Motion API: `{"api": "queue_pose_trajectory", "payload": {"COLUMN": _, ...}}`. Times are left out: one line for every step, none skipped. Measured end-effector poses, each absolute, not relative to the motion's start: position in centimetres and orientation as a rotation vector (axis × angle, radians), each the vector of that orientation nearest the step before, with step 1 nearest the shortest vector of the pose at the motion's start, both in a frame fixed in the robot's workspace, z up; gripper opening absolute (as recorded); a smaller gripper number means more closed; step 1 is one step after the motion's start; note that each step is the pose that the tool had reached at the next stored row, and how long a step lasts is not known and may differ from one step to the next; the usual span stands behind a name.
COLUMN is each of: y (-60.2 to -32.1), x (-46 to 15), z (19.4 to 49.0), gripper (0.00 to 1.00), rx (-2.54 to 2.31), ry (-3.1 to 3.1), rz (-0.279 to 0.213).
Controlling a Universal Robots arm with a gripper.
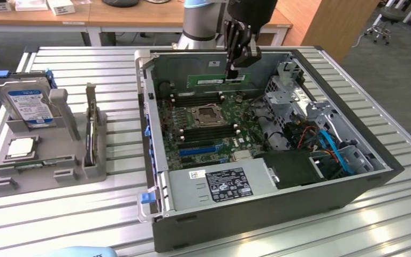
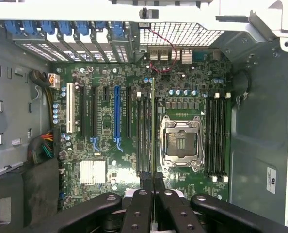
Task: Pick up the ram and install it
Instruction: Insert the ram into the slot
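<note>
1. Grey metal computer case (image 1: pixel 263 214) lies side-open; entry from above is free.
2. Black gripper (image 1: pixel 232 75) with green ram stick (image 1: pixel 209 80) hangs in that opening, near the far wall.
3. Grey metal drive cage (image 1: pixel 298 99) crowds the exterior view's right.
4. Silver CPU socket frame (image 2: pixel 181 143) stands just beside the black memory slots (image 2: pixel 143 131).

The gripper (image 1: pixel 232 75) grips the ram (image 1: pixel 209 80) on edge over the motherboard (image 1: pixel 205 128) inside the open computer case (image 1: pixel 263 214); a hard drive (image 1: pixel 27 104) stands on the exterior view's left.

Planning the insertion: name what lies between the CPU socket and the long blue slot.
Wrist view: black slots and the ram, edge-on in the shut gripper.
</note>
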State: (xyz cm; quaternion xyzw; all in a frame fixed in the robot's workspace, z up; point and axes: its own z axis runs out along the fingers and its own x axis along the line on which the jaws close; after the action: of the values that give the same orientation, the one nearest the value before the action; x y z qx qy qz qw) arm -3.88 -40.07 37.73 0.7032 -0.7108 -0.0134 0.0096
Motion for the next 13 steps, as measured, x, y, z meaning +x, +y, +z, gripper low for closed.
{"api": "queue_pose_trajectory", "payload": {"y": -40.1, "x": -3.9, "z": 37.1, "gripper": 0.12, "rx": 2.196, "ry": -2.219, "rz": -0.041}}
{"api": "queue_pose_trajectory", "payload": {"y": -40.1, "x": -3.9, "z": 36.4, "gripper": 0.12, "rx": 2.196, "ry": -2.219, "rz": -0.041}}
{"api": "queue_pose_trajectory", "payload": {"y": -40.1, "x": -3.9, "z": 35.8, "gripper": 0.12, "rx": 2.196, "ry": -2.219, "rz": -0.041}}
{"api": "queue_pose_trajectory", "payload": {"y": -40.1, "x": -3.9, "z": 35.6, "gripper": 0.12, "rx": 2.196, "ry": -2.219, "rz": -0.041}}
{"api": "queue_pose_trajectory", "payload": {"y": -40.1, "x": -3.9, "z": 35.5, "gripper": 0.12, "rx": 2.196, "ry": -2.219, "rz": -0.041}}
{"api": "queue_pose_trajectory", "payload": {"y": -40.1, "x": -3.9, "z": 35.3, "gripper": 0.12, "rx": 2.196, "ry": -2.219, "rz": -0.041}}
{"api": "queue_pose_trajectory", "payload": {"y": -40.1, "x": -3.9, "z": 35.2, "gripper": 0.12, "rx": 2.196, "ry": -2.219, "rz": -0.041}}
{"api": "queue_pose_trajectory", "payload": {"y": -40.1, "x": -3.9, "z": 35.1, "gripper": 0.12, "rx": 2.196, "ry": -2.219, "rz": -0.041}}
{"api": "queue_pose_trajectory", "payload": {"y": -40.1, "x": -3.9, "z": 34.9, "gripper": 0.12, "rx": 2.196, "ry": -2.219, "rz": -0.041}}
{"api": "queue_pose_trajectory", "payload": {"y": -40.1, "x": -3.9, "z": 34.8, "gripper": 0.12, "rx": 2.196, "ry": -2.219, "rz": -0.042}}
{"api": "queue_pose_trajectory", "payload": {"y": -40.1, "x": -3.9, "z": 34.7, "gripper": 0.12, "rx": 2.196, "ry": -2.219, "rz": -0.041}}
{"api": "queue_pose_trajectory", "payload": {"y": -40.1, "x": -3.9, "z": 34.5, "gripper": 0.12, "rx": 2.196, "ry": -2.219, "rz": -0.041}}
{"api": "queue_pose_trajectory", "payload": {"y": -40.1, "x": -3.9, "z": 34.4, "gripper": 0.12, "rx": 2.196, "ry": -2.219, "rz": -0.041}}
